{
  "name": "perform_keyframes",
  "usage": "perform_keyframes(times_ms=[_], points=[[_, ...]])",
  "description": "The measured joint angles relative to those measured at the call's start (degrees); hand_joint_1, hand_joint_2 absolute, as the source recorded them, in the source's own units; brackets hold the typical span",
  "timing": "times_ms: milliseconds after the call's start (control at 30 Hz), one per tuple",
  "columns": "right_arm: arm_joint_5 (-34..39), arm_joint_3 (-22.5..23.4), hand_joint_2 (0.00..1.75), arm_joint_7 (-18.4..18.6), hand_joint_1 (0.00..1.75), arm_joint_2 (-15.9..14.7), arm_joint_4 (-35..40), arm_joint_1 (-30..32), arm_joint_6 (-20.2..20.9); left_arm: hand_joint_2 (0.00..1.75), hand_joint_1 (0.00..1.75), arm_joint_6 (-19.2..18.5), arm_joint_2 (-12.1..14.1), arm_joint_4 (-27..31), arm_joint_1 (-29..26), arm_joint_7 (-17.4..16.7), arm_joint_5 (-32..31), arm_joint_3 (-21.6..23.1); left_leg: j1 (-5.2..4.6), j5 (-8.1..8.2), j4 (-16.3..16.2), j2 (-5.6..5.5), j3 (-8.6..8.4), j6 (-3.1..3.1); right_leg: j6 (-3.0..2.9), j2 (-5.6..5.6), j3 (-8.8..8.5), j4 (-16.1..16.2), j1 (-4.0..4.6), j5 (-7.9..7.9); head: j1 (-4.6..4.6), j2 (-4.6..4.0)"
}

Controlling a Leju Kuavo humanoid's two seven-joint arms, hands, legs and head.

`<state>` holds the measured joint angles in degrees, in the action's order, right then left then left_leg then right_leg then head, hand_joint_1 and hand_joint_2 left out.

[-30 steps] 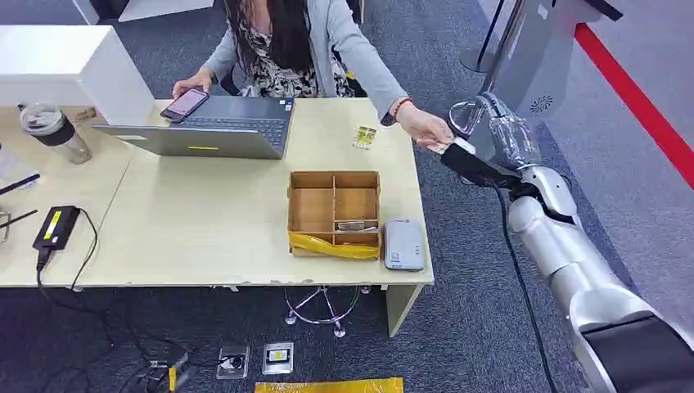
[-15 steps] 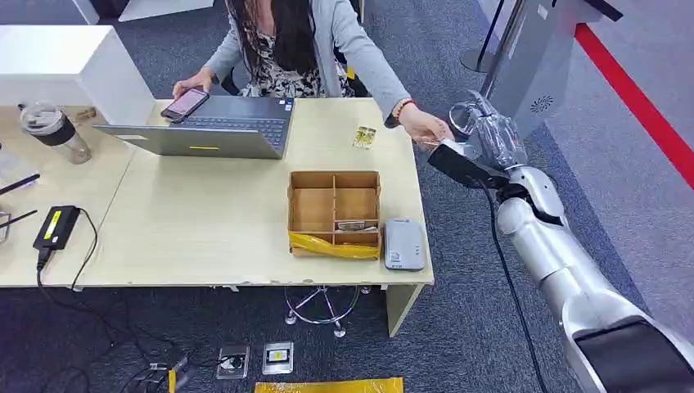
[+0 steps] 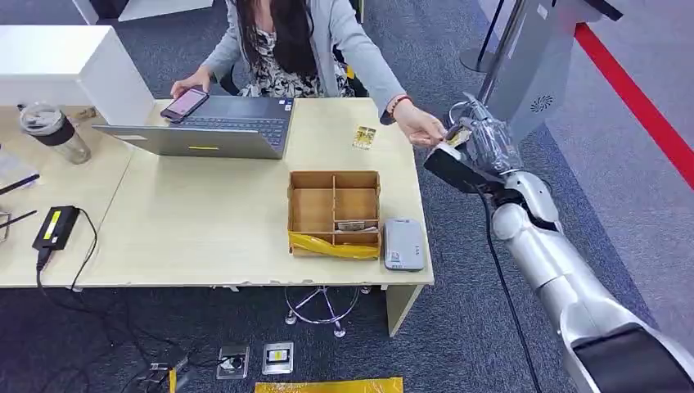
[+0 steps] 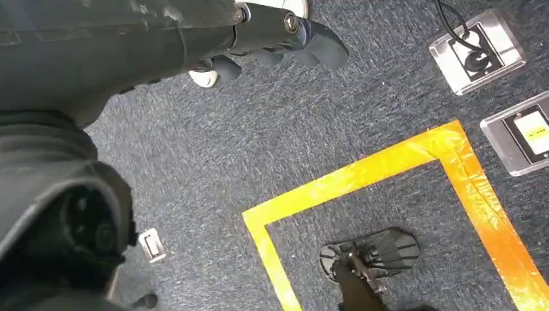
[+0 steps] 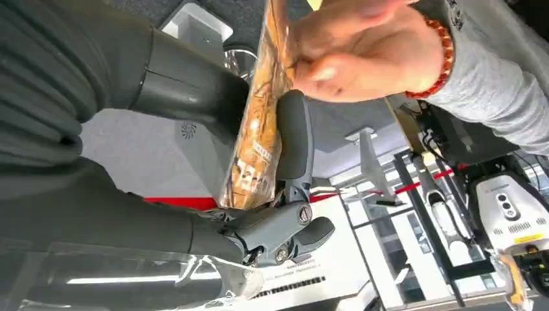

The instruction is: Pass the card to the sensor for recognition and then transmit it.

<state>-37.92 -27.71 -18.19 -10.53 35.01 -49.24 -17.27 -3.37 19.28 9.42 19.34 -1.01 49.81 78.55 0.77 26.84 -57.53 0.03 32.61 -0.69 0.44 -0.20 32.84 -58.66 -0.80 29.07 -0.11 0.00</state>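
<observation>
1. Right wrist view: your right hand [image 5: 259, 162] pinches the card [image 5: 259, 129] between thumb and fingers; the person's hand [image 5: 362, 52] holds its far end.
2. Grip firmly until they let go.
3. Your left hand [image 4: 272, 39] hangs open, holding nothing.

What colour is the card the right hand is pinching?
Golden-brown with printed markings, the card shows best in the right wrist view.
</observation>
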Motion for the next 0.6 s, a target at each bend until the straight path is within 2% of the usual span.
perform_keyframes(times_ms=[600], points=[[-0.2, -3.5, 1.75, 1.8, 1.75, -3.4, 5.0, 7.6, 5.3, 0.0, 0.0, 0.9, 0.6, 0.0, -0.4, 0.1, 0.5, 0.0, 0.0, 0.01, 0.0, 0.0, 0.01, 0.0, 0.0, -0.01, -0.01, 0.0, 0.0, 0.0, 0.0, 0.0]])
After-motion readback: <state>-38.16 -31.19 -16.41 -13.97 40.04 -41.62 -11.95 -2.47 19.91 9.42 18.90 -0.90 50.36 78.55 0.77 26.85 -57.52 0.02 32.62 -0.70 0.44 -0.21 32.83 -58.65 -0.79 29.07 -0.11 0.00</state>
